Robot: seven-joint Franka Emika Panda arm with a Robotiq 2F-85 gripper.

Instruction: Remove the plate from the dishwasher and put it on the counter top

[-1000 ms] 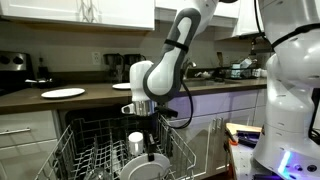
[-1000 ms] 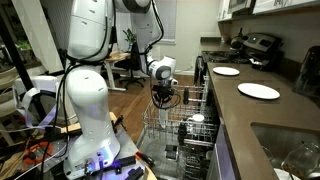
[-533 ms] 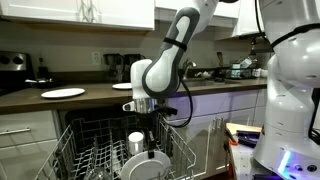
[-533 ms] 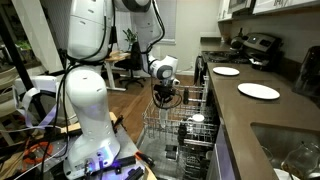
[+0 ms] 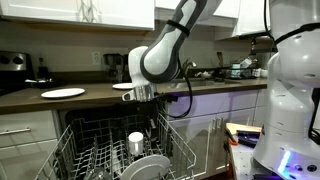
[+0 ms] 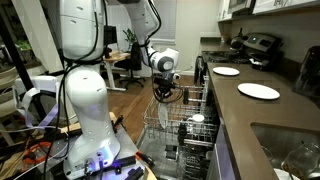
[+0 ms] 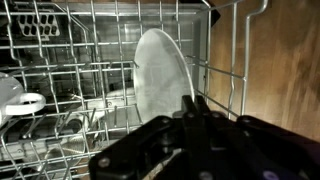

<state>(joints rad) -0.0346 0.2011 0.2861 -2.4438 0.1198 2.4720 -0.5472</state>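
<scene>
The pale round plate (image 5: 150, 167) stands on edge in the dishwasher's wire rack (image 5: 82, 150), near its front. In the wrist view the plate (image 7: 160, 72) is upright between the tines. My gripper (image 5: 143, 100) hangs above the rack, close to the plate, and in an exterior view the gripper (image 6: 164, 95) sits over the rack's (image 6: 165, 128) far end. The gripper (image 7: 195, 103) is shut, fingers pressed together with nothing between them, just above the plate's upper rim. The dark counter top (image 5: 90, 98) runs behind the rack.
Two thin white plates (image 5: 63, 93) (image 5: 122, 87) lie on the counter top (image 6: 250, 112). A small white cup (image 5: 136, 139) stands in the rack behind the plate. The white robot base (image 5: 290, 100) and a cluttered cart stand to one side.
The arm has risen, lifting the shut gripper up and away from the plate. The plate has stayed in the rack.
</scene>
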